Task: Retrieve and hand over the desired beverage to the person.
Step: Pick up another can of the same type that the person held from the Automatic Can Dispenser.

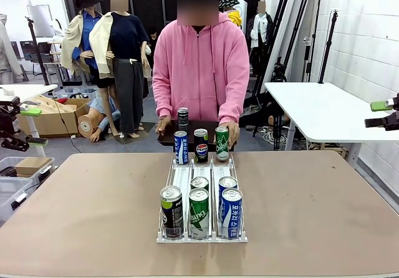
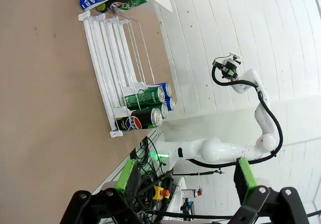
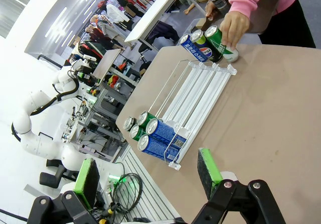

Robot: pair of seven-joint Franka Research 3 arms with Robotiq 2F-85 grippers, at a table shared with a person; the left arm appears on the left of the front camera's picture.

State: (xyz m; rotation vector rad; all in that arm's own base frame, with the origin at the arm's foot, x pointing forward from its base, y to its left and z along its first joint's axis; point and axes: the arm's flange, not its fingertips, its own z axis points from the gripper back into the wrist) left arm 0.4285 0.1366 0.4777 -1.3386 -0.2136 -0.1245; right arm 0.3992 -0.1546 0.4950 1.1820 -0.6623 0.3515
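1. Eight cans stand at a white three-lane rack (image 1: 182, 175) in the middle of the tan bench (image 1: 81, 209) — five in it at the robot's end, three on the bench just beyond the far end.
2. At the near end, the front row runs left to right: a black can with a green top (image 1: 171, 210), a near green can (image 1: 199, 212) and a near blue can (image 1: 231, 212). A second green can (image 1: 199, 183) and a second blue can (image 1: 227, 184) stand just behind the middle and right ones.
3. Just beyond the far end, a blue Pocari Sweat can (image 1: 180, 147), a black Pepsi can (image 1: 201, 146) and a far green can (image 1: 222, 143) stand upright side by side.
4. Across the bench stands the person (image 1: 199, 66) in a pink hooded sweatshirt. One hand (image 1: 232, 131) is on the far green can. The other hand (image 1: 163, 126) holds a dark tray (image 1: 167, 138) just behind the rack, with a dark can (image 1: 182, 117) upright on it.
5. In the left wrist view the left fingers (image 2: 128, 176) are spread wide and grasp nothing, well apart from the rack.
6. In the right wrist view the right fingers (image 3: 208, 166) are likewise released and bare — also well apart from the cans.
7. Which drink is the wanted one, I cannot tell.
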